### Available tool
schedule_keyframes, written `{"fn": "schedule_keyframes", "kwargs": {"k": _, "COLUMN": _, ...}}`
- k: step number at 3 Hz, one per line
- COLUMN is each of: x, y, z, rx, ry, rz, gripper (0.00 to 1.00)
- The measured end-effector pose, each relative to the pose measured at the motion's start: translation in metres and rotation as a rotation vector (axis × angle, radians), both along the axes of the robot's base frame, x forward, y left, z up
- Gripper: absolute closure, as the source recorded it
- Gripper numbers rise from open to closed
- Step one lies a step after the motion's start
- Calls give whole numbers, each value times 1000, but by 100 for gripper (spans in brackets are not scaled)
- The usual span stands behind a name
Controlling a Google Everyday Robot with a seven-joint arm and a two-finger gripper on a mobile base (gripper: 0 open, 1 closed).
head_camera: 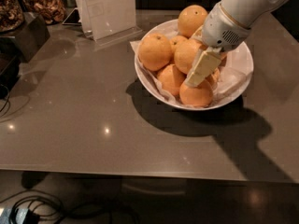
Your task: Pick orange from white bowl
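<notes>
Where the arm dips into the white bowl [244,55], gripper [197,74] sits among the fruit, large orange [184,55] touching its side; partly open; closing or not, cannot tell.

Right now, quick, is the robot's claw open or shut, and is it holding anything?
Gripper: down in the white bowl among the oranges; partly open; closing or not, holding or not, cannot be told.

I see a glossy grey-brown countertop [84,101] filling the frame, light glints [107,130] at lower left, cables [28,211] on dark floor [210,202] below, gripper [200,73] hovering at upper right.
</notes>
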State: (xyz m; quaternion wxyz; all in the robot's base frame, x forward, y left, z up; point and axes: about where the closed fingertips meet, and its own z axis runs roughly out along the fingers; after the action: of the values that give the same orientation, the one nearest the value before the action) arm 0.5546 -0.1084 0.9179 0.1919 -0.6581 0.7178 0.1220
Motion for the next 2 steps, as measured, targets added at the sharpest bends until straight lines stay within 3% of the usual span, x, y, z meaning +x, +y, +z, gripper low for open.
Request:
{"fn": "schedule_keyframes", "kwargs": {"k": 1, "x": 0, "y": 0, "z": 0, "rx": 0, "ry": 0, "rz": 0, "gripper": 89}}
{"fn": "schedule_keyframes", "kwargs": {"k": 2, "x": 0, "y": 0, "z": 7, "rx": 0, "ry": 0, "rz": 0, "gripper": 100}}
